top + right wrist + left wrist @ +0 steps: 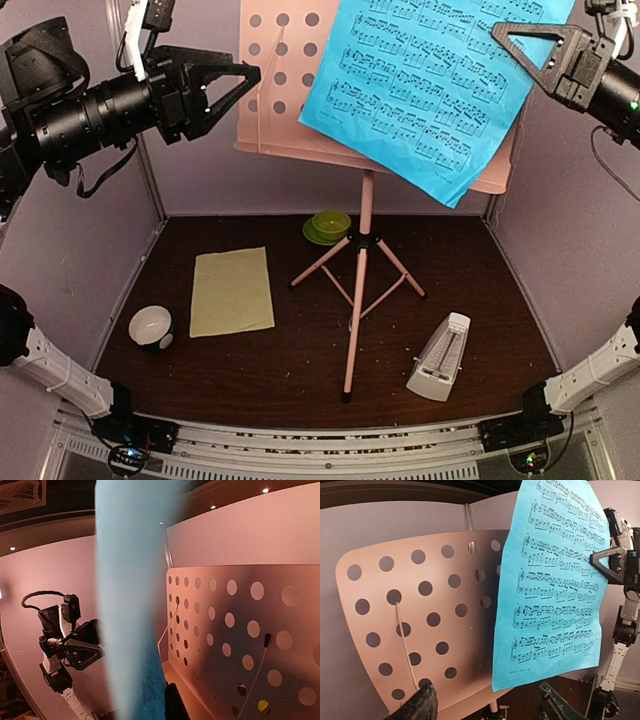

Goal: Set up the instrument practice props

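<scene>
The pink tripod music stand (357, 290) stands mid-table, its perforated desk (280, 90) raised high. My right gripper (500, 35) is shut on the right edge of the blue music sheet (420, 80), which hangs tilted in front of the desk, its lower corner below the ledge. In the right wrist view the sheet (130, 605) is a blur that hides one finger. My left gripper (250, 78) is open and empty, just left of the desk; its fingertips (417, 705) frame the desk (420, 615) and sheet (555, 580). The pale-yellow sheet (232, 291) lies flat at the left. The white metronome (440, 357) stands front right.
A green cup and saucer (327, 227) sit behind the stand's legs. A small white-and-black bowl (150, 326) sits at the front left. Purple walls close in the dark table on the left, back and right.
</scene>
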`<state>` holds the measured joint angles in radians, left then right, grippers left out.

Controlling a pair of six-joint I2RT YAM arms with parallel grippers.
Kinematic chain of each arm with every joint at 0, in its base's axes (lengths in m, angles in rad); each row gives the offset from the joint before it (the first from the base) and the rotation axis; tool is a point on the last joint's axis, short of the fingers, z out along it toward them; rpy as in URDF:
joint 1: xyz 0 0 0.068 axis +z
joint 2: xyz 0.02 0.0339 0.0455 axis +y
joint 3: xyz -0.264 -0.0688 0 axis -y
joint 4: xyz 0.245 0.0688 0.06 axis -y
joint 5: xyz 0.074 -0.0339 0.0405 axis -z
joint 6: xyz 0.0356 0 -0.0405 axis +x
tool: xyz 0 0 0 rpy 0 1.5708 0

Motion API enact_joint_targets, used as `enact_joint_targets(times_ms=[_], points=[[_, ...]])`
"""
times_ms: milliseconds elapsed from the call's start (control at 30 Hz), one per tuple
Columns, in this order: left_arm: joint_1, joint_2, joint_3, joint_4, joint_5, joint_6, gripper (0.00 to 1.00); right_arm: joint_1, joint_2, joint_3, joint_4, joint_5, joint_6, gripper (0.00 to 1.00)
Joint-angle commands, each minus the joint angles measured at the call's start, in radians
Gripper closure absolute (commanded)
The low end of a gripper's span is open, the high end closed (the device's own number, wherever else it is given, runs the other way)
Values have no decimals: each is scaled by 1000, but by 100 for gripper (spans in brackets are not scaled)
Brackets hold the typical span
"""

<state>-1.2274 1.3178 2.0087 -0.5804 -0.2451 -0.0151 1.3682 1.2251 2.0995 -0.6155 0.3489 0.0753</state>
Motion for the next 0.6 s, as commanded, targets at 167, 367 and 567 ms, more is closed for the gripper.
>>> enact_joint_targets(times_ms=[167,367,567], points=[[6,130,150,-11,-279,278,31,-106,94,116,-35,185,-151,100],[72,259,345,-113,-353,232,34,-183,110,104,45,137,-196,100],[166,261,330,-134,-223,97,36,-221,126,90,70,95,-211,100]])
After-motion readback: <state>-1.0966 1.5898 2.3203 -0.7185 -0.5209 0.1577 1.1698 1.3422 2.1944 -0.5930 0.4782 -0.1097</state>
